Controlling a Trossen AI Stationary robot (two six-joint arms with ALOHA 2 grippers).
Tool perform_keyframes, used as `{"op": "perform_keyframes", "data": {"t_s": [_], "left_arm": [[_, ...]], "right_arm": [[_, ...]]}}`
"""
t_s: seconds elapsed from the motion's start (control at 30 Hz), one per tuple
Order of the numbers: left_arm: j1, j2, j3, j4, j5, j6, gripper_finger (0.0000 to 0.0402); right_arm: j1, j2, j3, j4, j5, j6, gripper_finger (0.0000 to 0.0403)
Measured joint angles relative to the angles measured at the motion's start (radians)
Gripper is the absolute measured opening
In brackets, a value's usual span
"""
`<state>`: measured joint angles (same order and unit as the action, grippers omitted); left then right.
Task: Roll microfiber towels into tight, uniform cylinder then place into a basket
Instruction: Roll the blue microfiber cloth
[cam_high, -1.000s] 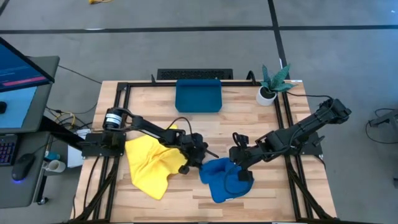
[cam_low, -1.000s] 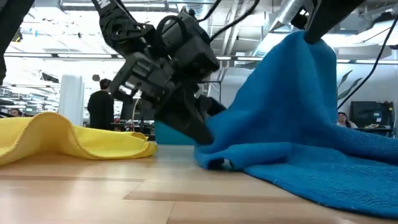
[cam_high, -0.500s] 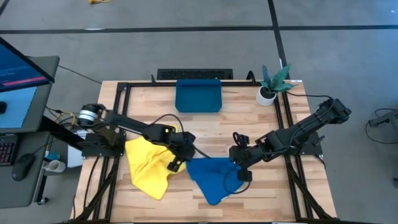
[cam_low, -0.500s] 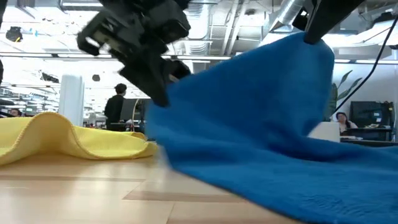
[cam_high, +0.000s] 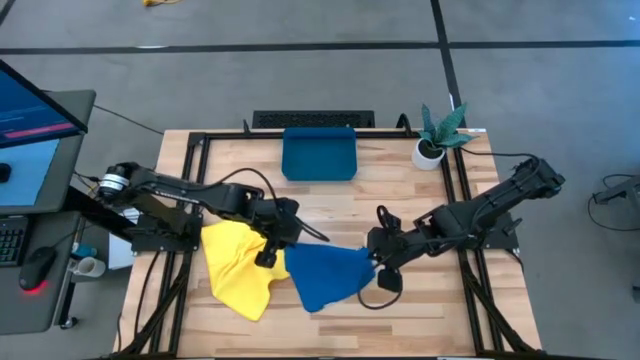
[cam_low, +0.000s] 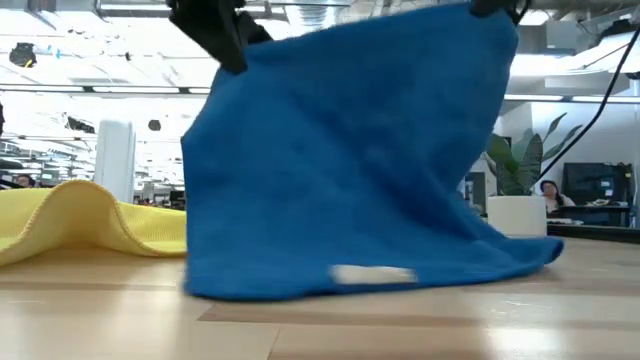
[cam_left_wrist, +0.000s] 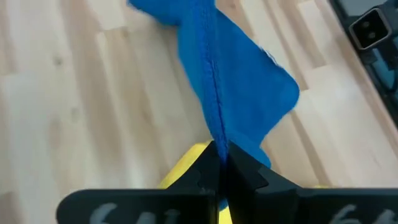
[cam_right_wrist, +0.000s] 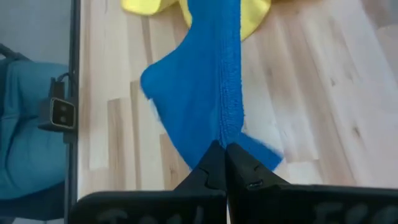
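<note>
Where a second ago the blue towel (cam_high: 322, 274) sat bunched on the table (cam_high: 400, 205) under the right arm, with only one peak lifted, it now hangs as a wide sheet stretched between both arms, its lower edge dragging on the wood near the table's front. In the low view the blue towel (cam_low: 345, 160) fills the middle of the scene like a curtain, with a small pale label near its hem. The left tool (cam_high: 266, 256) has swung away from the right one, carrying its corner toward the yellow towel (cam_high: 233, 268), and that pull has opened the cloth out. Its wrist view shows its fingers closed on the stitched edge of the cloth, and the right tool (cam_high: 378, 268) is likewise clamped on the same hem at the other end.

By my reading, this is the spreading step: the towel has to lie flat before it can be rolled, so rolling has not started. Next comes lowering it evenly so no fold is trapped underneath.

The yellow towel lies crumpled at the table's left front, just beside the left tool and untouched. The basket (cam_high: 319, 154) sits empty at the back edge of the table, well apart from both towels.
</note>
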<state>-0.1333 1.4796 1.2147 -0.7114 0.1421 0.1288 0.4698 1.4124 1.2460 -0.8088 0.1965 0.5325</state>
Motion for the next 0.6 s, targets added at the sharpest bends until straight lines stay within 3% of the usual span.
{"op": "perform_keyframes", "data": {"t_s": [0.13, 0.3, 0.6], "left_arm": [[-0.011, 0.014, 0.104, -0.127, -0.069, 0.002, 0.0], [-0.022, 0.011, 0.176, -0.163, -0.122, -0.015, 0.0], [-0.042, 0.011, 0.186, -0.172, -0.125, -0.094, 0.0]], "right_arm": [[0.0, 0.0, 0.073, -0.12, 0.044, 0.022, 0.0007], [0.0, 0.0, 0.136, -0.267, 0.085, 0.136, 0.0007], [0.034, 0.0, 0.139, -0.28, 0.04, 0.179, 0.0007]]}}
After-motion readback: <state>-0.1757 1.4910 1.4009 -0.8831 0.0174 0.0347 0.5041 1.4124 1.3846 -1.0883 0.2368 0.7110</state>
